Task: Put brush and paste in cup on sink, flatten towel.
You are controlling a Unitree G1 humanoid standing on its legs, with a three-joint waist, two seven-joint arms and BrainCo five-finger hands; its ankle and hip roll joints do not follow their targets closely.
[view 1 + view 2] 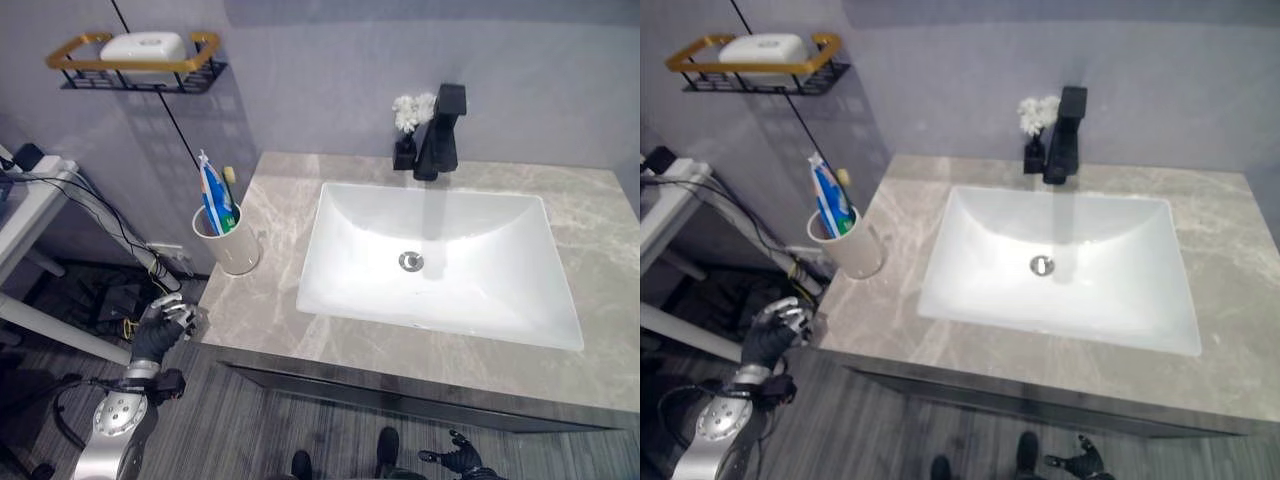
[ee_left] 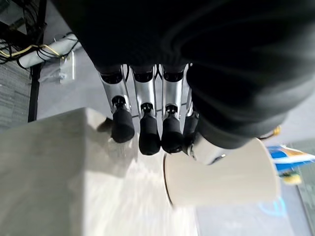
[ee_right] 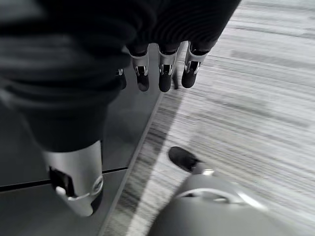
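A cream cup (image 1: pixel 233 247) stands on the grey marble countertop (image 1: pixel 262 312) left of the white sink basin (image 1: pixel 352 240). A blue and white toothpaste tube (image 1: pixel 211 192) and a toothbrush (image 1: pixel 230 178) stand upright in the cup. My left hand (image 1: pixel 156 334) hangs just off the counter's left front corner, below the cup, empty. In the left wrist view its fingers (image 2: pixel 147 132) are curled, tips by the counter edge, with the cup (image 2: pixel 221 179) just beyond. My right hand (image 1: pixel 462 458) is low in front of the cabinet, fingers (image 3: pixel 165 73) relaxed and empty.
A black faucet (image 1: pixel 440 135) and a small black vase of white flowers (image 1: pixel 408 122) stand behind the basin. On the wall at upper left a gold-rimmed shelf (image 1: pixel 140 68) carries a white soap. A white table (image 1: pixel 30 215) with cables stands left of the counter.
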